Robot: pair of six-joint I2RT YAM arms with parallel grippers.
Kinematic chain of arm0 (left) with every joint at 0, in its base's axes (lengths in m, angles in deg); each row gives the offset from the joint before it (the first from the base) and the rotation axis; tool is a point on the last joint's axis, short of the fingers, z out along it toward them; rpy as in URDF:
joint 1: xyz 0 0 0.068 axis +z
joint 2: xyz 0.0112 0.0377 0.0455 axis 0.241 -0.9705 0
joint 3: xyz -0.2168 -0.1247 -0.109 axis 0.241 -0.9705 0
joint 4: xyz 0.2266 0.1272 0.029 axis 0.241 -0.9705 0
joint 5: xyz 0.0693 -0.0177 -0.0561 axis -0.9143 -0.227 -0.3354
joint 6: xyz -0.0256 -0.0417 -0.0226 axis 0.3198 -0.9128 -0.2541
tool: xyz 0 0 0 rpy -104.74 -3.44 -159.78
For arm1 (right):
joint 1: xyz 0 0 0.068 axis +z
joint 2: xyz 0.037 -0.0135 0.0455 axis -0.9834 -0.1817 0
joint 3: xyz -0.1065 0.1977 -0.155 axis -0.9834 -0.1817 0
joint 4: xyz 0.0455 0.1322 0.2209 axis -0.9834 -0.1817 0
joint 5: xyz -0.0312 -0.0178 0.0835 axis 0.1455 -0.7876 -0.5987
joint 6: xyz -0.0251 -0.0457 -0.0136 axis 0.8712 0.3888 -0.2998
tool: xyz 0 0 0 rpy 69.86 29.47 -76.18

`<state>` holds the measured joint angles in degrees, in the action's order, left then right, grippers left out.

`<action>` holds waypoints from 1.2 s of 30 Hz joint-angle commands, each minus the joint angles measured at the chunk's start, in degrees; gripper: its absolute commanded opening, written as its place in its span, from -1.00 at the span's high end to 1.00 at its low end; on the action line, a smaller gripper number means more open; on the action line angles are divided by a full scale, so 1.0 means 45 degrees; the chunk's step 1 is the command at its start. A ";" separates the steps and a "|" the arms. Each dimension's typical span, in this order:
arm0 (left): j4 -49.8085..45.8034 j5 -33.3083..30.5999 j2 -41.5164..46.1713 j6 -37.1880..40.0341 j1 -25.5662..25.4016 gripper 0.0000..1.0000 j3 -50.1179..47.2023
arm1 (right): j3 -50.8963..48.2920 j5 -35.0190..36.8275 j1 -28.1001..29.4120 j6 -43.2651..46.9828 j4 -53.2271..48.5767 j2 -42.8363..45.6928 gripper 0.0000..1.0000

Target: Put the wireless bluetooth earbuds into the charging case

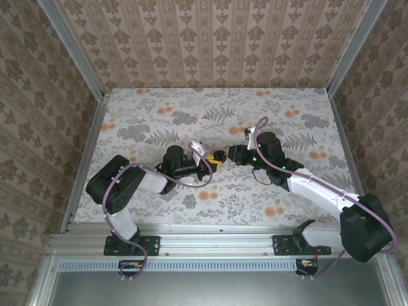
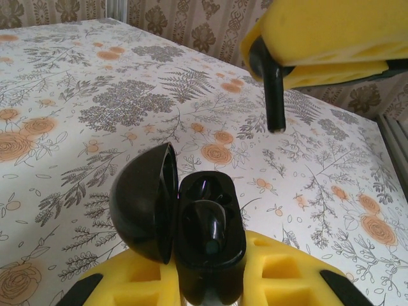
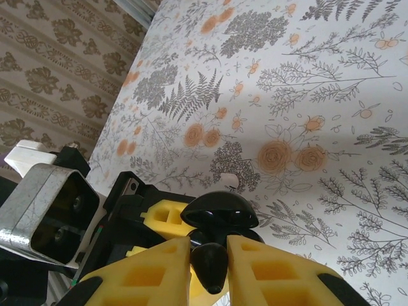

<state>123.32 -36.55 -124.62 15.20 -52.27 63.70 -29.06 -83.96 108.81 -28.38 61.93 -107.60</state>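
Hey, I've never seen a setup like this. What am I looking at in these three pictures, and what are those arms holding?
A left robot arm and a right robot arm are bolted at the near edge of a flower-patterned table. One picture looks down from above; the other two come from cameras on the wrists. Each arm ends in yellow-padded fingers. The left end effector grips an open black charging case. The right end effector pinches a black earbud close to it, not yet inside.

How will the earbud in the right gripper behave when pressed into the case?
The earbud looks glossy and rounded, so it may slip or swivel between the right gripper's pads. Its stem hangs free and straight, so likely stiff.
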 commanded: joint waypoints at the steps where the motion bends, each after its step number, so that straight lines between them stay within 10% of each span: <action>1: 0.0639 0.0427 0.0456 -0.0284 -0.0052 0.86 0.0221 | 0.0003 -0.0226 0.0163 0.0070 0.0796 -0.0278 0.57; 36: 0.0937 0.0545 0.0690 -0.0639 0.0001 0.86 0.0221 | -0.0553 0.0672 0.0408 0.0103 0.1684 -0.0605 0.58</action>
<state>125.02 -35.50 -123.64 13.11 -52.25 63.70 -30.64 -82.96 110.36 -28.36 67.61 -111.93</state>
